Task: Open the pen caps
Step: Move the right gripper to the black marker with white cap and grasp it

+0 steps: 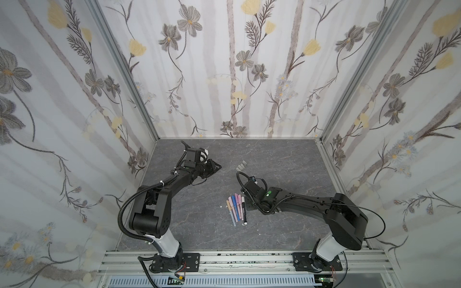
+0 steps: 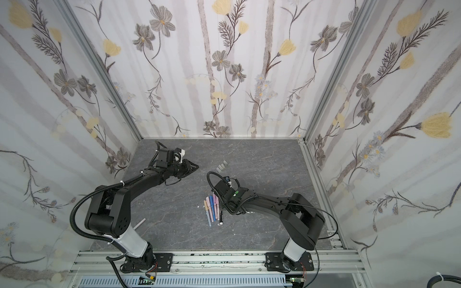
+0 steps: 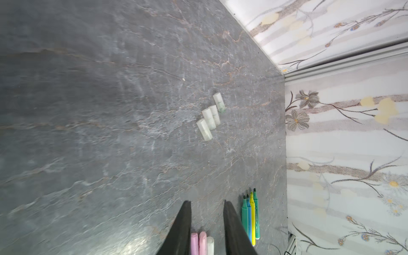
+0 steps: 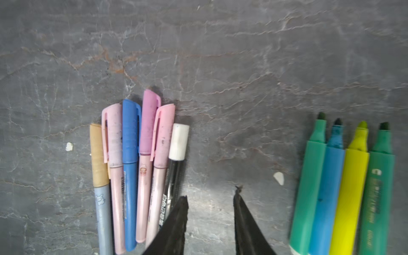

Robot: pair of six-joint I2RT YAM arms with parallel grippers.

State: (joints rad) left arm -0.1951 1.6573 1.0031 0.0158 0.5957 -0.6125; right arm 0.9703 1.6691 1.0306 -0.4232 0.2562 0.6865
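No legible text anywhere. Print exists, but it is too blurred to read in the right wrist view:
- white characters along the clear pen barrel with a black core (image 4: pixel 173 181), below the white pen cap (image 4: pixel 178 141)
- small round red-brown emblem on the pale pink pen barrel (image 4: pixel 143 194), under the purple pen cap (image 4: pixel 150 121)
- barcode-like strip on the pink pen barrel beside the blue one (image 4: pixel 118 209)
- fine lettering down the blue pen barrel (image 4: pixel 129 198)
- pale C-shaped mark plus lettering on the dark green highlighter (image 4: pixel 378 198)

In both top views everything is too small to read.
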